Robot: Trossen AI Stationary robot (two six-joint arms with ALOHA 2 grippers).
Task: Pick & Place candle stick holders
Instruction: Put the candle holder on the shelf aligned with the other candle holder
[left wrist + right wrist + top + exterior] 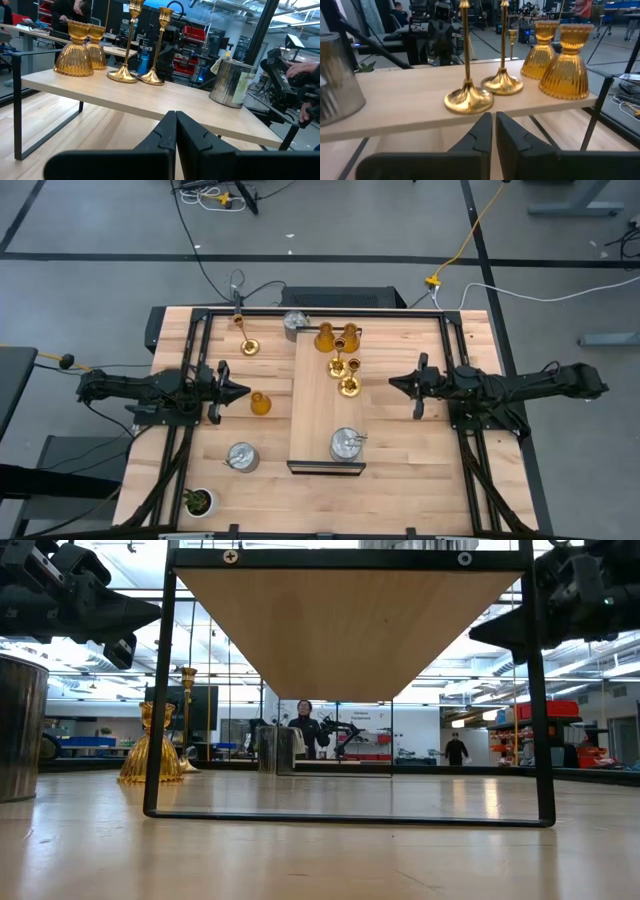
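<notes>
A raised wooden shelf [312, 415] stands mid-table. On it are two amber bell-shaped holders [336, 337], two gold thin-stemmed holders [344, 376] and a silver holder [345, 444]. On the table itself stand a gold holder [248, 345], an amber holder [260, 403] and a silver holder [242, 457]. Another silver holder [296, 323] stands by the shelf's far left corner. My left gripper [240, 391] is shut and level, left of the shelf beside the amber holder. My right gripper [393, 383] is shut and level, right of the shelf, pointing at the gold holders [468, 97].
A small green potted plant [198, 501] stands at the table's near left corner. The shelf rests on a thin black frame [350, 815] with open room beneath it. People show in the room beyond the table [303, 725].
</notes>
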